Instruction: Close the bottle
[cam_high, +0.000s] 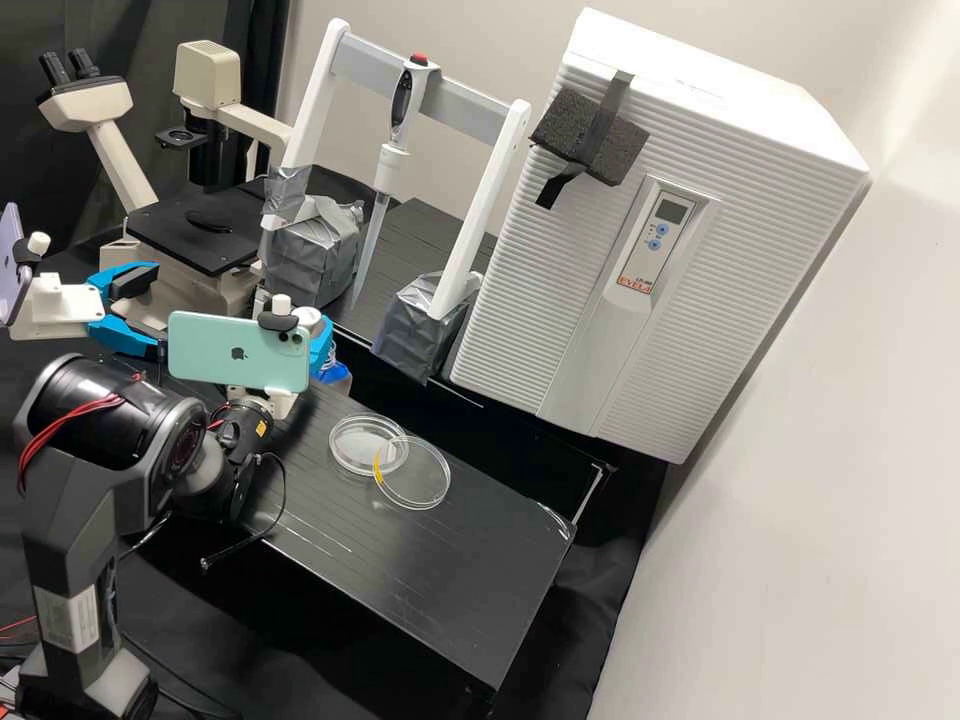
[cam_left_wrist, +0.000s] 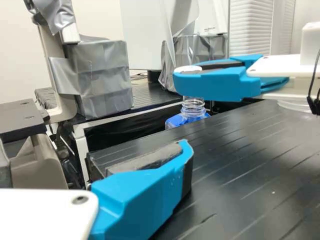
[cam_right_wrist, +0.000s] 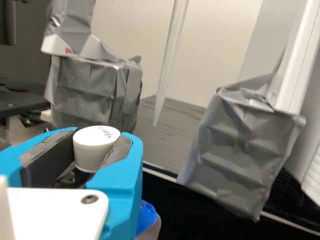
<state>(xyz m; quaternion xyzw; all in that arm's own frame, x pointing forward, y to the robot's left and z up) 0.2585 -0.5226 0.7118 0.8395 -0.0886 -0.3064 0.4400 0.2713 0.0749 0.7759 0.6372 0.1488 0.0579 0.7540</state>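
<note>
Two arms come in from the left side of the black ribbed bench (cam_high: 450, 580) in the high view. The left gripper (cam_high: 122, 305) hangs off that left edge with its blue fingers spread and nothing between them, probably parked there so it does not crowd the work. The right gripper (cam_high: 322, 348) sits near the one clear plastic bottle with a blue label (cam_high: 338, 377), which stands at the bench's far left corner. Toward the middle of the bench lie two clear round petri dishes (cam_high: 366, 443), rims overlapping. Past the far edge, one white pipette (cam_high: 385, 170) hangs in a white stand, each of whose two feet sits in a block wrapped in grey tape (cam_high: 310, 250), most likely as ballast. In the left wrist view the right gripper is held level near the bottle's open threaded neck, with the one small white round cap (cam_left_wrist: 190, 68) at its fingertips. The cap is off to one side of the mouth, though I cannot tell whether it touches the threads. In the right wrist view the jaws are narrow, pinching the cap by its sides between their dark pads (cam_right_wrist: 116, 150), which I judge leaves its open underside free to meet the neck. A bit of the blue label shows just below.
</note>
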